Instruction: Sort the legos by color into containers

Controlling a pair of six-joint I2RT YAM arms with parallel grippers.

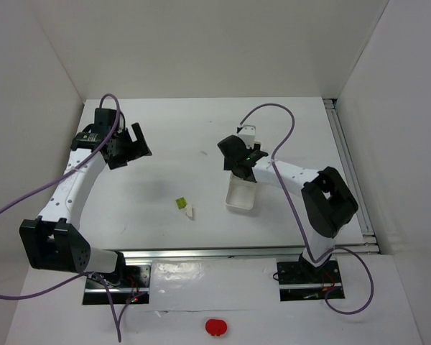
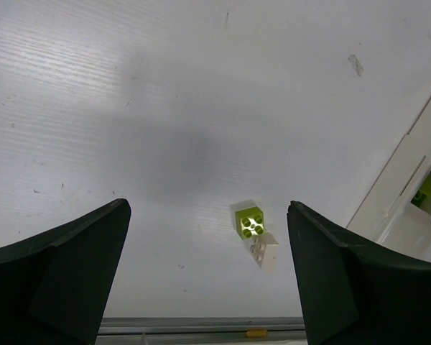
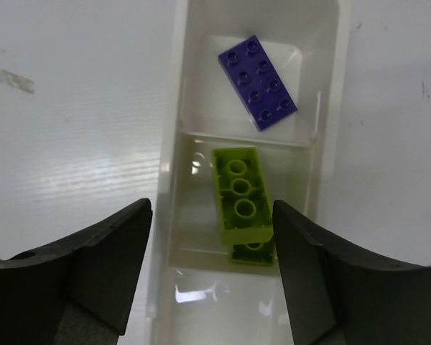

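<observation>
The white tray (image 1: 241, 195) lies under my right gripper (image 1: 241, 164). In the right wrist view a dark purple brick (image 3: 258, 83) lies in the tray's (image 3: 174, 108) far compartment. A lime-green brick (image 3: 241, 198) lies hollow side up in the middle compartment, resting on another green brick (image 3: 253, 253). My right gripper (image 3: 212, 215) hangs open above them, holding nothing. A small lime-green brick (image 1: 180, 203) (image 2: 250, 221) and an off-white brick (image 1: 190, 211) (image 2: 264, 251) lie touching on the table. My left gripper (image 1: 135, 146) (image 2: 208, 210) stands open, high and to the left of them.
White walls close in the table at the left, back and right. A metal rail (image 1: 244, 251) runs along the near edge, just below the two loose bricks in the left wrist view. The tray's edge (image 2: 402, 180) shows at the right of that view.
</observation>
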